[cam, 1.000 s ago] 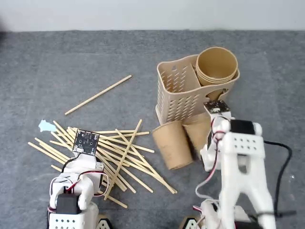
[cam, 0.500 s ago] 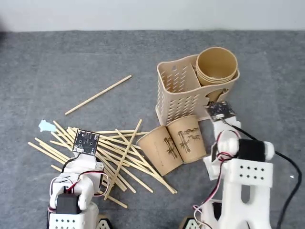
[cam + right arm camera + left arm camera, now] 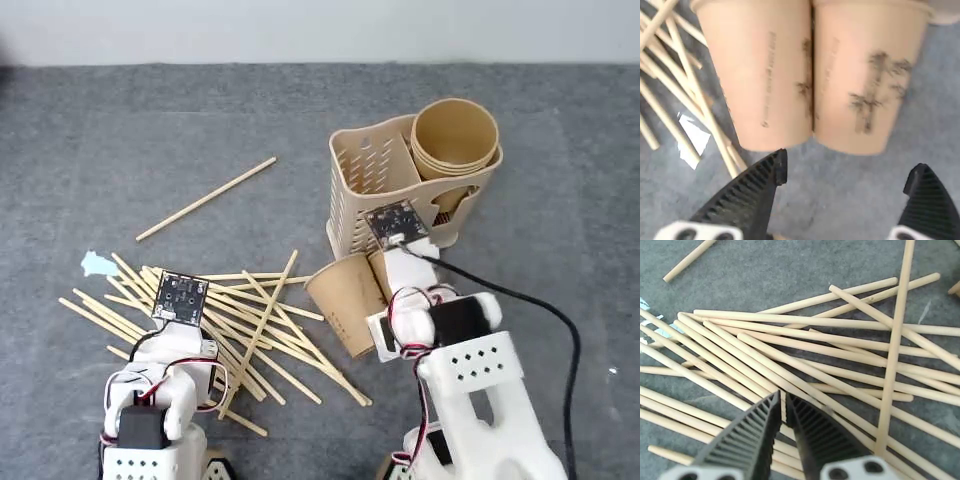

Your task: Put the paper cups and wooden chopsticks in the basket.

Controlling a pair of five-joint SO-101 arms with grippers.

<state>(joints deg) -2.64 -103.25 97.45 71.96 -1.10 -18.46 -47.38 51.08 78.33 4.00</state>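
Observation:
Two paper cups lie on their sides, side by side, just in front of the basket point(image 3: 375, 195); the left cup point(image 3: 765, 75) and the right cup point(image 3: 867, 75) touch each other. My right gripper point(image 3: 850, 165) hangs open just short of their bases, its jaws spread wide. In the high view one lying cup point(image 3: 345, 300) shows beside the right arm point(image 3: 400, 225). More cups point(image 3: 455, 135) are stacked in the basket's right compartment. My left gripper point(image 3: 781, 401) is shut just above the chopstick pile point(image 3: 805, 350), holding nothing I can see. The chopstick pile point(image 3: 230, 320) spreads at the front left.
A single chopstick point(image 3: 205, 198) lies apart to the left of the basket. A small blue scrap point(image 3: 98, 264) sits at the pile's left end. Grey mat covers the table, with open space at the back left and far right.
The right arm has swung left and forward over the two lying cups, which shifted and rolled slightly. The left arm has not moved.

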